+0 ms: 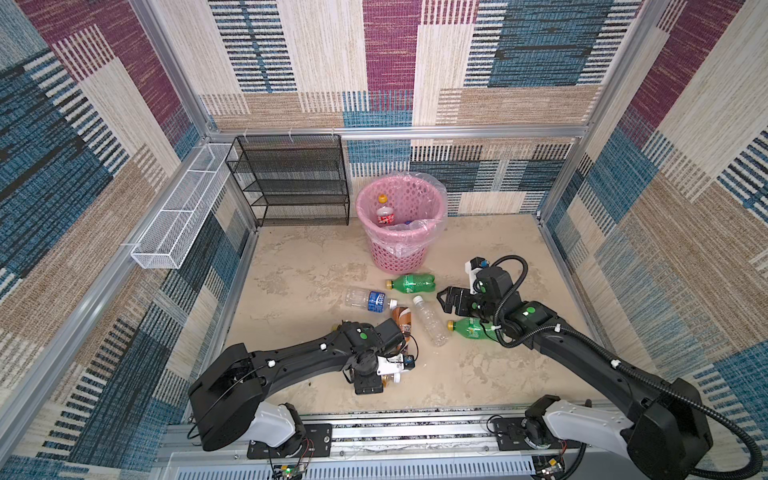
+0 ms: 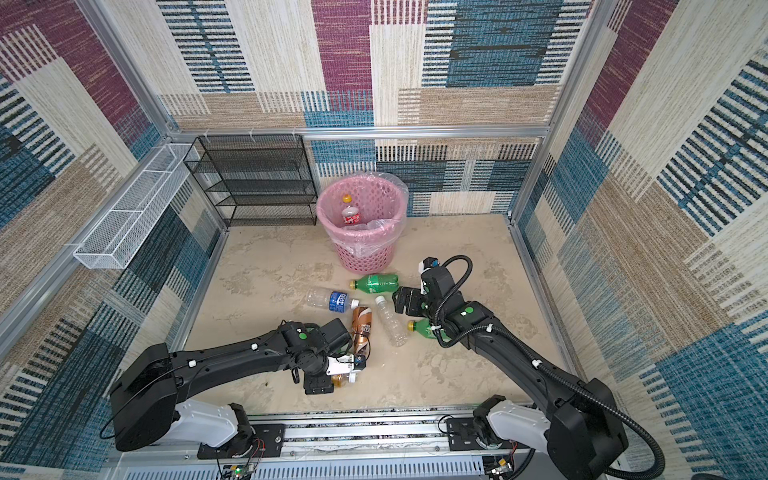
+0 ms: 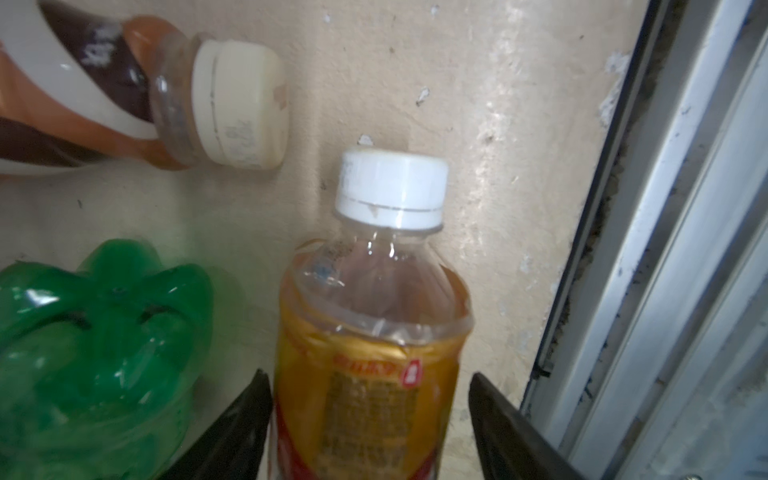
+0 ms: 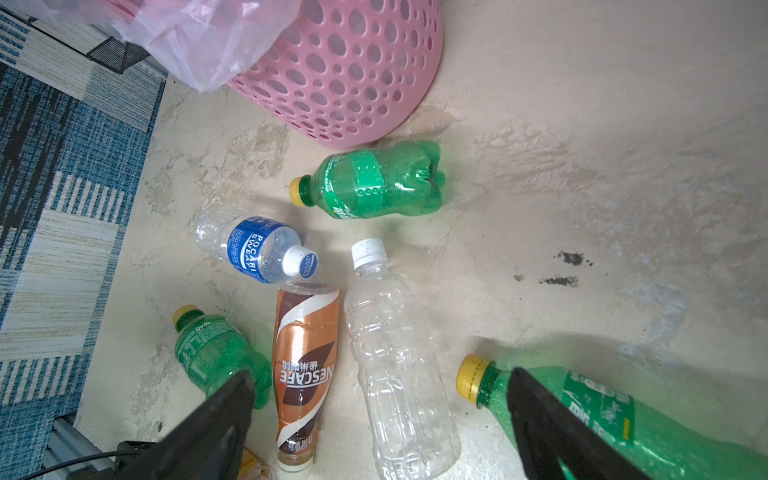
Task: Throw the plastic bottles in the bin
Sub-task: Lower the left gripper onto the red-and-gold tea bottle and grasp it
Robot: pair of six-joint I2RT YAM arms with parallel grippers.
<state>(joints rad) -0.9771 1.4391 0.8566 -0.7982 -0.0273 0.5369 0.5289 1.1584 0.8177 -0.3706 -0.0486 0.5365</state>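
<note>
The pink bin [image 1: 399, 253] stands at the back with a red-label bottle [image 1: 384, 214] inside. My left gripper [image 3: 369, 374] is open astride a red-gold label bottle [image 3: 374, 415] lying near the front rail; one finger touches it, the other stands off. A green bottle [image 3: 95, 353] and the brown coffee bottle [image 3: 83, 104] lie beside it. My right gripper [image 4: 382, 374] hangs open and empty above a clear bottle [image 4: 399, 365]. Around it lie a green bottle [image 4: 602, 415], a blue-label bottle [image 4: 253, 245] and a green bottle [image 4: 374, 183] by the bin [image 4: 345, 83].
A black mesh shelf rack [image 1: 291, 178] stands left of the bin against the back wall. A long white wire tray [image 1: 178, 216] hangs on the left wall. The aluminium front rail [image 3: 665, 249] runs close beside my left gripper. Carpeted walls enclose the floor.
</note>
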